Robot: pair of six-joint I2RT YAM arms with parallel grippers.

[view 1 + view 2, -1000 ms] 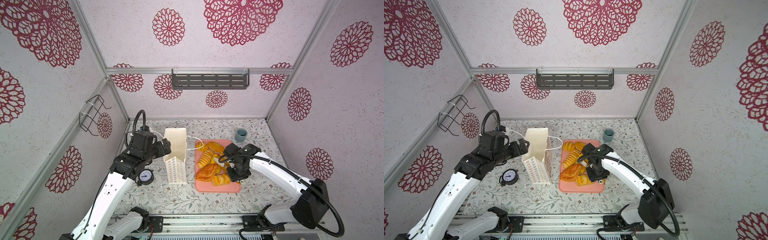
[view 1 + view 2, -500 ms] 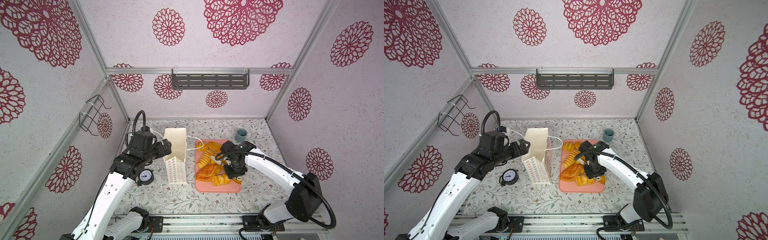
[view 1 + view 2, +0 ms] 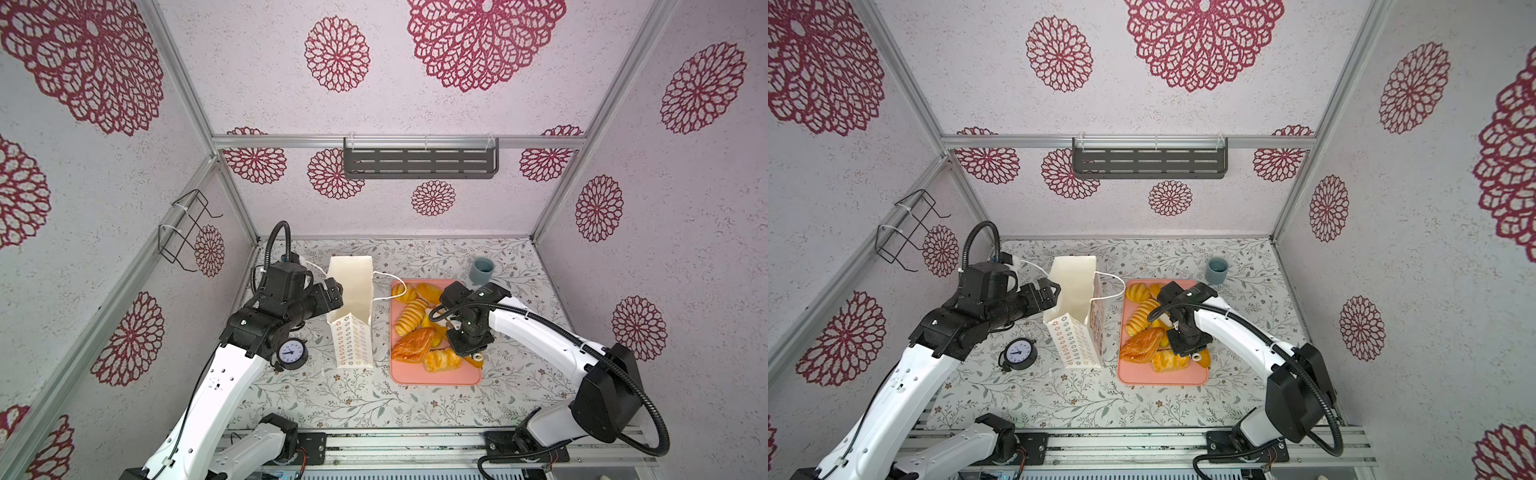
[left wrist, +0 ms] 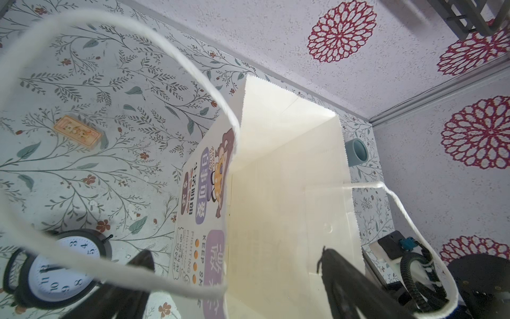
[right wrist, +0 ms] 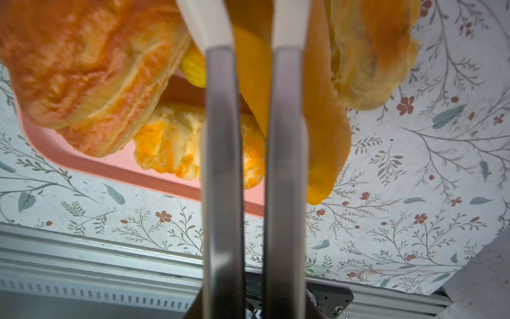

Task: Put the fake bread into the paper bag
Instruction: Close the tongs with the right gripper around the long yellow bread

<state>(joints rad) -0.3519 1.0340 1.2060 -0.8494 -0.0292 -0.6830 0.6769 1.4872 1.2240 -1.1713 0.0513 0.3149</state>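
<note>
Alt text: Fake bread (image 3: 409, 318) is glossy golden-brown, plastic-looking, with ridged or flaky surfaces. Pink tray (image 3: 436, 377) is smooth and matt. Paper bag (image 3: 351, 286) is matt cream-white paper with a saw-toothed rim and soft woven cord handles (image 4: 193, 66). Tabletop (image 3: 374, 403) has a flat, matt floral-print covering. Walls (image 3: 374, 216) look rough and grainy. Right hand (image 5: 251, 33) has smooth grey fingers (image 5: 220, 165), possibly metal, with white plastic tips. Slotted shelf (image 3: 419, 164) looks like matt grey metal.
</note>
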